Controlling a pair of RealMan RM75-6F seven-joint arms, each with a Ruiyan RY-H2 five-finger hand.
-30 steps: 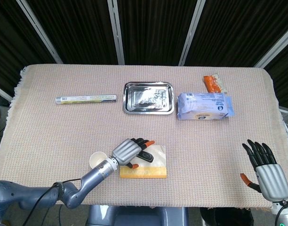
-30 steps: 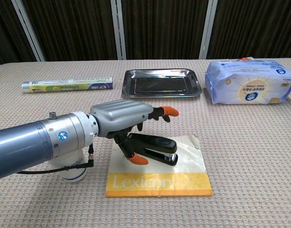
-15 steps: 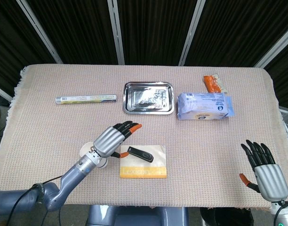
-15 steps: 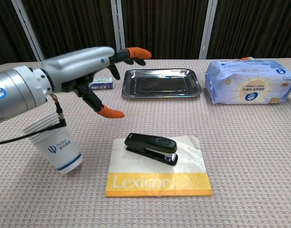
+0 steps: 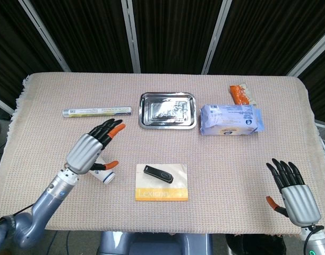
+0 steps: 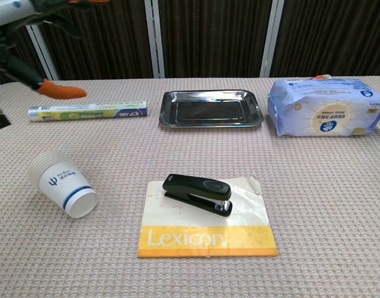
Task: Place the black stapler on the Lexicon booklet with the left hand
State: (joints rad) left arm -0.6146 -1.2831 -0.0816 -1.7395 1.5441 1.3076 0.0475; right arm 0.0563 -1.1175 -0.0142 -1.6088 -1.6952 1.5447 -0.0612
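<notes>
The black stapler (image 5: 158,172) (image 6: 198,193) lies flat on the white and yellow Lexicon booklet (image 5: 173,194) (image 6: 208,239), near the table's front edge. My left hand (image 5: 90,149) hovers above the table, left of the booklet, fingers spread and holding nothing. In the chest view only part of it shows at the upper left. My right hand (image 5: 293,194) stays at the front right corner, fingers apart and empty.
A white paper cup (image 5: 105,176) (image 6: 61,184) lies tipped on its side left of the booklet. Further back are a foil roll (image 5: 96,111) (image 6: 87,112), a steel tray (image 5: 168,110) (image 6: 212,108), a blue wipes pack (image 5: 230,119) (image 6: 327,115) and an orange snack packet (image 5: 240,94).
My left hand let go of the stapler, rose and drew back to the left. The paper cup, upright half a second ago, now lies on its side. The stapler stays on the booklet.
</notes>
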